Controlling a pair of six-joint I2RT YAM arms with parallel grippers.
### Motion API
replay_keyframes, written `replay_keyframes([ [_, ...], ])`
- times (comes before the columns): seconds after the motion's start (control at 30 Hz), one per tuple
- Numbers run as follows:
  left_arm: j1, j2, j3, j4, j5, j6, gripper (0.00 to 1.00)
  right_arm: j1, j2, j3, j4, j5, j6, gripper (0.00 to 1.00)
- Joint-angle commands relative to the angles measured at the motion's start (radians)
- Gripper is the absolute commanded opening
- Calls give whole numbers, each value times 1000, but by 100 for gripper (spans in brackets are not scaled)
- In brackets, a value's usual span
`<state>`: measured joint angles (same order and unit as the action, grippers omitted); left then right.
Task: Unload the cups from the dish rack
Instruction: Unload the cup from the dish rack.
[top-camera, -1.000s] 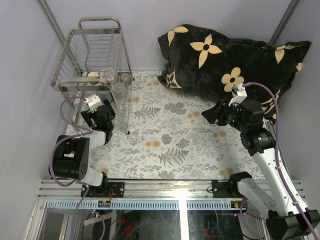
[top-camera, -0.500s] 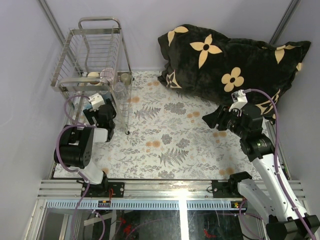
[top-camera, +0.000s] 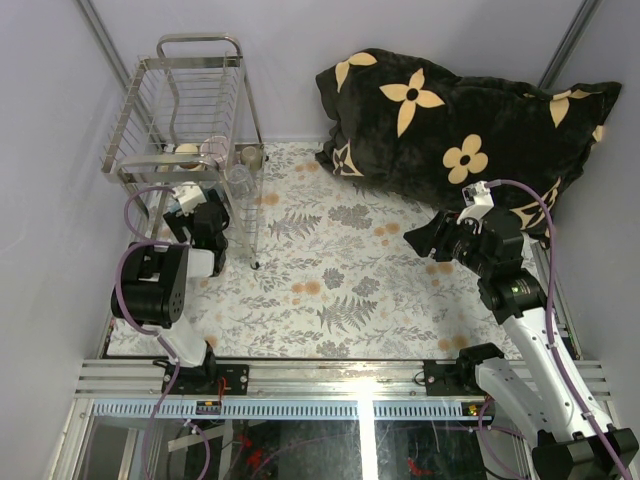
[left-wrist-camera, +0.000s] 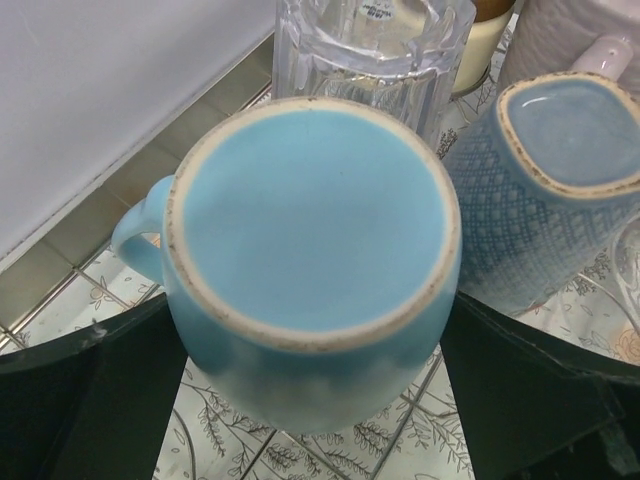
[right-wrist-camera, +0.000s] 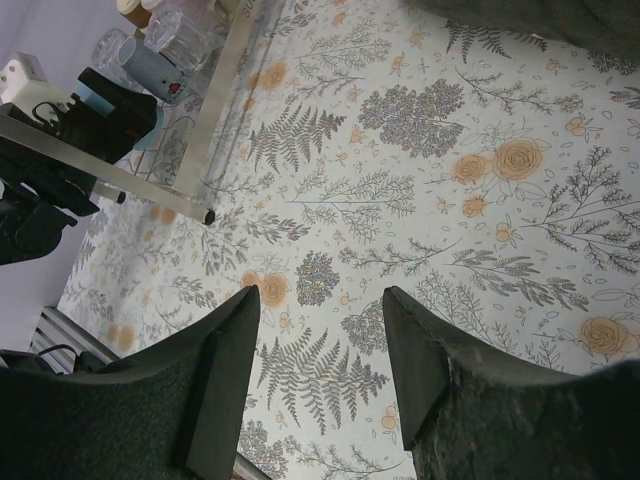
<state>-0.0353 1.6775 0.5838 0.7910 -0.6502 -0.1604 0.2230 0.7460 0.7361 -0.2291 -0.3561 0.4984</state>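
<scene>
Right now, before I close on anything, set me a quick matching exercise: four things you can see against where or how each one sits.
Things:
1. smooth light blue mug
2. clear glass
3. right hand
4. pillow

Places or states:
A. open over the floral cloth, holding nothing
B. base up, between the fingers of the left hand
C. black with cream flowers, at the far right of the table
D. ribbed, just beyond the blue mug

Pairs: 1-B, 2-D, 3-A, 4-C

Black pillow (top-camera: 470, 110) (cream flower print) lies on the fern-patterned tablecloth (top-camera: 340, 275).
</scene>
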Motion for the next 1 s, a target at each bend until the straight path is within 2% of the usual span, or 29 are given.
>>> replay_keyframes([
  [0.0,11,25,53,52,11,-5,100,7,-11,1,58,20,7,59],
  [0.37,13,2,42,20,-7,-31,76,8,15,8,70,14,7,59],
  [0.53,13,-23,28,-14,-8,-58,69,7,12,0,75,11,0,59],
  [0.63,15,-40,23,-37,-3,-64,57,7,7,-3,72,6,-2,59],
  [0.73,14,-58,18,-64,5,-72,35,8,2,3,63,5,-10,59],
  [0.97,13,-120,-13,-114,11,-98,22,7,-15,2,48,-1,-15,59],
])
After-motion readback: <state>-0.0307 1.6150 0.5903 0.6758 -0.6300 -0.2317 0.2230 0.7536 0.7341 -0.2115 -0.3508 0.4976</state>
